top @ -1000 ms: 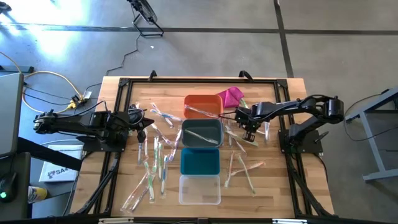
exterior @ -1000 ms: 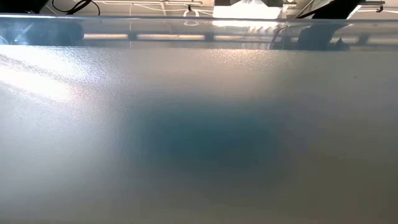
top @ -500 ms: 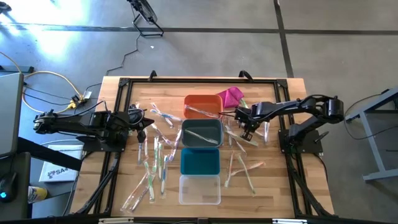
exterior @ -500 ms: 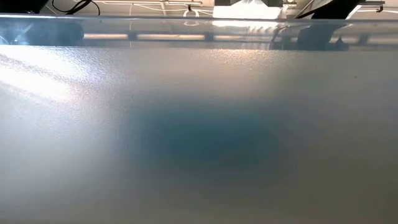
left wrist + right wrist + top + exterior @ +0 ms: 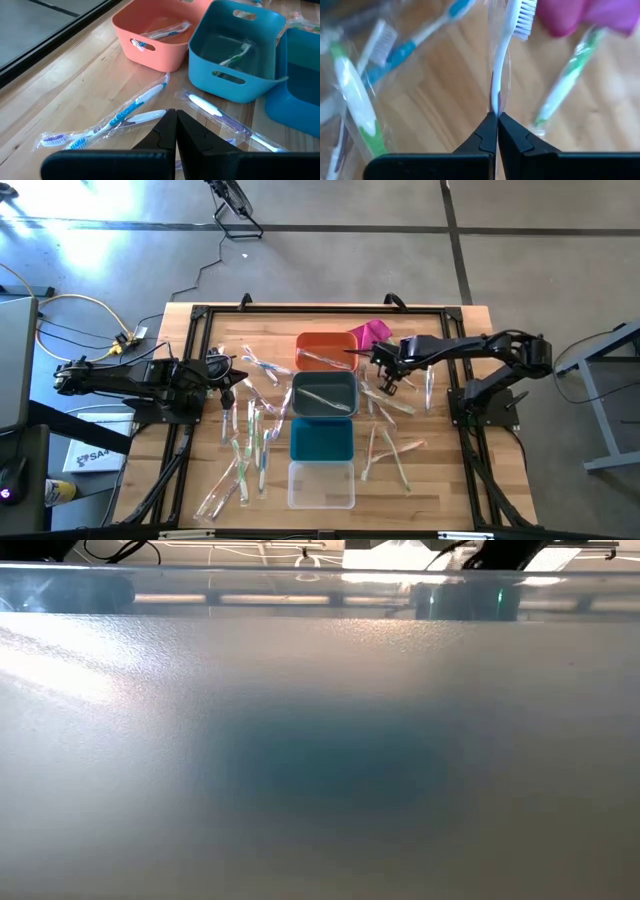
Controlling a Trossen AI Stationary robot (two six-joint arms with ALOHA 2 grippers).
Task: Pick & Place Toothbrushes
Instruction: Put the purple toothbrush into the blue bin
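Observation:
Many wrapped toothbrushes (image 5: pixel 250 430) lie scattered on the wooden table on both sides of a row of bins, with more on the left. My right gripper (image 5: pixel 386 378) hovers right of the orange bin (image 5: pixel 325 350) and is shut on a white toothbrush (image 5: pixel 507 35) in a clear wrapper. My left gripper (image 5: pixel 235 370) waits shut over the table's left side, above loose blue-and-white toothbrushes (image 5: pixel 125 112). The orange bin and the grey bin (image 5: pixel 325 395) each hold a toothbrush. The low view shows only a frosted surface. My right gripper (image 5: pixel 496 116) pinches the white toothbrush's handle (image 5: pixel 496 97) through its clear wrapper, between the two fingertips. The brush runs on in line with the fingers, with its bristle head (image 5: pixel 524 17) at the far end, away from the gripper.
The teal bin (image 5: pixel 322 440) and the clear bin (image 5: pixel 322 485) continue the row toward the near edge. A magenta cloth lump (image 5: pixel 370 335) lies at the orange bin's far-right corner, close to my right gripper. A black frame (image 5: pixel 200 315) borders the table.
My right gripper has moved toward the table's far-left, from beside the grey bin toward the orange bin and the magenta cloth. The left arm has kept still.

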